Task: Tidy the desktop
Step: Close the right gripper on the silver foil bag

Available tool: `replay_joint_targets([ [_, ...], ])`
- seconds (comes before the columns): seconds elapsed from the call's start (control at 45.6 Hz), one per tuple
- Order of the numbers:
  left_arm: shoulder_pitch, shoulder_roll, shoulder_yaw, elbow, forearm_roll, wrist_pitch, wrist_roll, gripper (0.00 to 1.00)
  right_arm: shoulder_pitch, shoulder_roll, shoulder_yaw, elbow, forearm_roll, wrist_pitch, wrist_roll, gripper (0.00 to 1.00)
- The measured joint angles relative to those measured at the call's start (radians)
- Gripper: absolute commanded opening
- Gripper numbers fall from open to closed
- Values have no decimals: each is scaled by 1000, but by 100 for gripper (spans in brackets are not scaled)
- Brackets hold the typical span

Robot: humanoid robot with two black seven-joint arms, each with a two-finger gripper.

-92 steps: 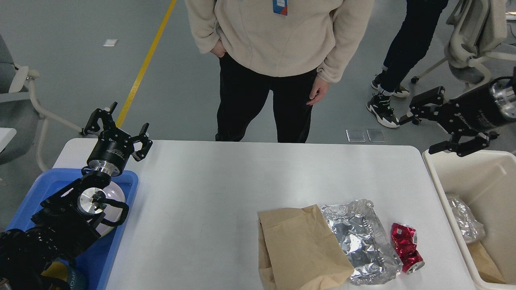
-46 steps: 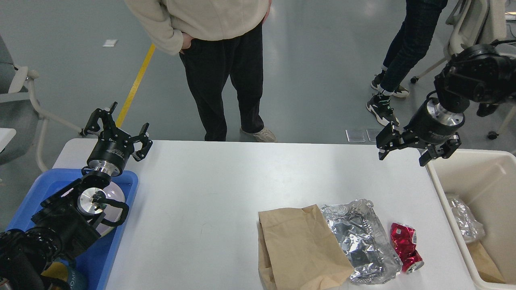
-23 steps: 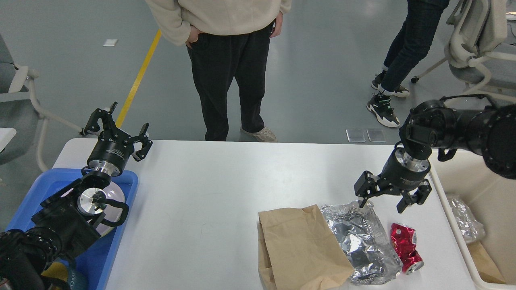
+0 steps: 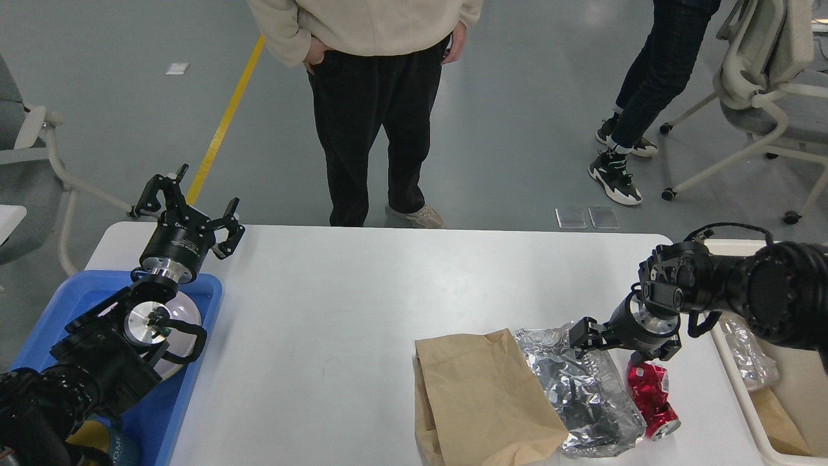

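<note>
The white desktop [image 4: 362, 291] holds a flat brown paper bag [image 4: 482, 395], a crumpled foil sheet [image 4: 582, 395] and a crushed red can [image 4: 653, 398] at the front right. My right gripper [image 4: 608, 346] is low over the foil's upper right corner, just above the can. Its fingers look spread, with one fingertip [image 4: 580, 333] above the foil and the other partly hidden under the wrist. My left gripper [image 4: 189, 206] is open and empty, raised above the desktop's far left corner.
A blue tray [image 4: 162, 414] at the left holds a white round object [image 4: 189, 309] under my left arm. A cream bin [image 4: 729, 383] at the right holds foil and brown paper. A person [image 4: 375, 116] stands behind the table's far edge.
My right arm swung from over the cream bin leftward and down toward the foil and can. The person behind the table stepped back and shifted. The left arm has not moved.
</note>
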Motion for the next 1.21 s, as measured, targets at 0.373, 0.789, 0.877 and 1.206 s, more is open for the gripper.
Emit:
replay_joint_targets([
  [0.373, 0, 0, 0, 0, 0, 0, 0, 97, -17, 3, 13, -1, 4, -130, 1, 59],
  [0.789, 0, 0, 0, 0, 0, 0, 0, 97, -71, 0, 15, 15, 9, -267, 0, 0],
  [0.877, 0, 0, 0, 0, 0, 0, 0, 97, -68, -5, 14, 29, 9, -250, 0, 0],
  [1.206, 0, 0, 0, 0, 0, 0, 0, 97, 12, -39, 2, 48, 6, -135, 0, 0],
])
